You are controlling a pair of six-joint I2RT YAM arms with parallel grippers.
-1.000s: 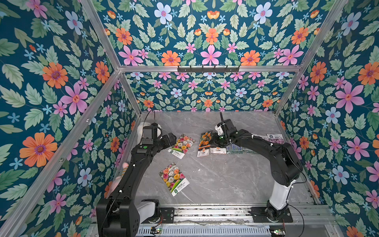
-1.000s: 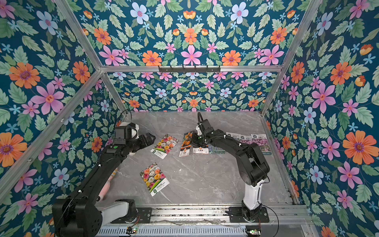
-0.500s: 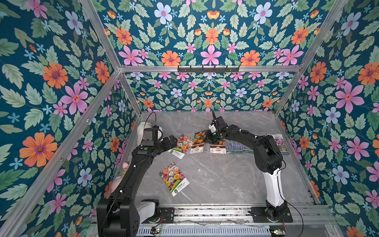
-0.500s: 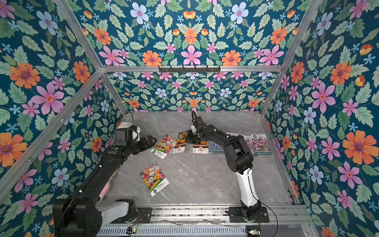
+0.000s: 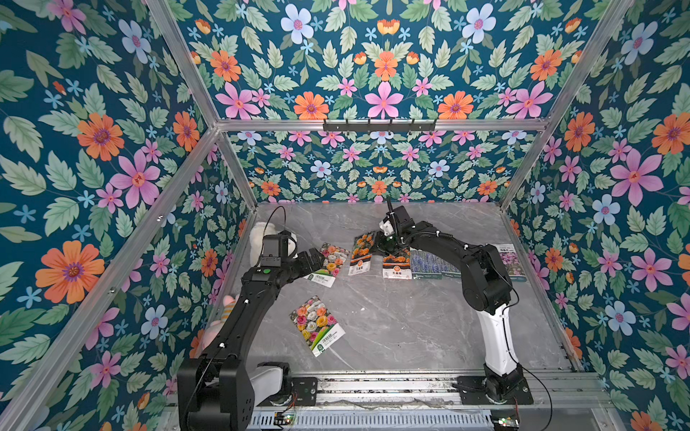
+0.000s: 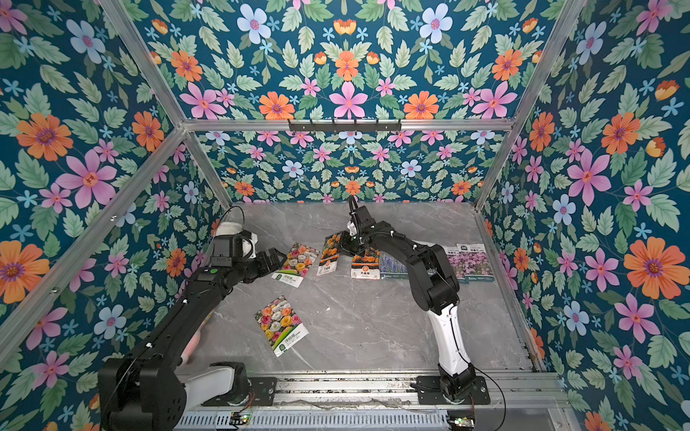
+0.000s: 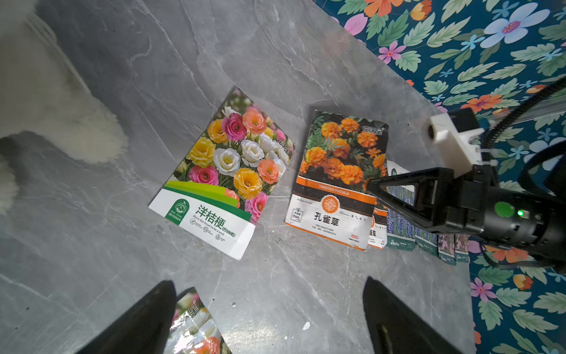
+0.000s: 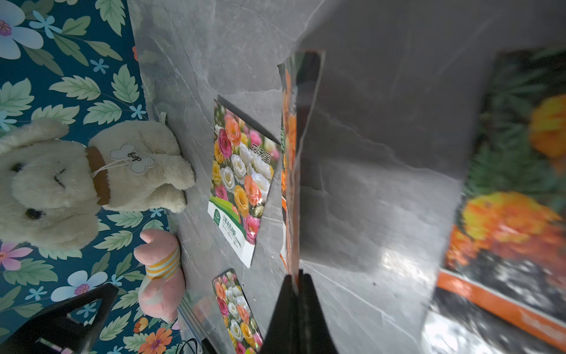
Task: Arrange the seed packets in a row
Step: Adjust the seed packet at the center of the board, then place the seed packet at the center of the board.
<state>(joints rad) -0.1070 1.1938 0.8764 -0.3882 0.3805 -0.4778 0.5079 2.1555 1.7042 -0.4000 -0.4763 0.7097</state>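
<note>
The right claw [image 8: 295, 280] pinches a marigold packet [image 7: 337, 171]; left claw [image 7: 268, 280] gapes near a multicolour packet [image 7: 226, 171]

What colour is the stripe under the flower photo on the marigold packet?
Orange stripe on the marigold packet; clearest in the left wrist view.

**Packets Lined Across the Bench**

On the bench [image 5: 410, 328], a row runs rightward from the left fingers [image 7: 398, 321]. A mixed-bloom packet [image 5: 328, 263] lies just ahead of them. Next is the marigold packet [image 5: 363, 253], its right edge pinched between the right fingers [image 8: 294, 306]. Right of those fingers lie a second marigold packet [image 5: 397, 266], the lavender packets [image 5: 425, 265], then the end packets [image 6: 471, 261]. A loose mixed-bloom packet [image 5: 316, 325] lies before the row, frontward of the left fingers. A plush toy [image 5: 257, 239] sits behind and left of them.
</note>
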